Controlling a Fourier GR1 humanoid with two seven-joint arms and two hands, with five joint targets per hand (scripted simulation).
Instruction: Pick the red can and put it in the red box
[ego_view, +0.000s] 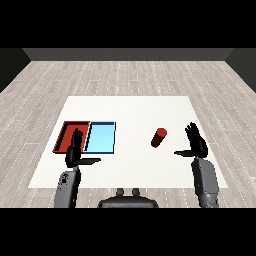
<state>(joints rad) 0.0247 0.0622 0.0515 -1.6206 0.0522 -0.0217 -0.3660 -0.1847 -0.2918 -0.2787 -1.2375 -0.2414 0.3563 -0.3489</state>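
No writing is legible. The small red cylindrical can (159, 137) stands right of centre on the white table (130, 107), above grey plank flooring. Left hand (75, 150) and right hand (195, 142) are spread open, holding nothing. The shallow red tray (62, 137) lies at left.

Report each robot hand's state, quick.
Left robot hand: open, holding nothing.
Right robot hand: open, holding nothing; red can stands apart from it.

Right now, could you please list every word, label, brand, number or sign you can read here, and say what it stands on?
None: no readable text anywhere.
red can: plain, no label shows.
red tray and light blue tray: no markings.
table: blank.
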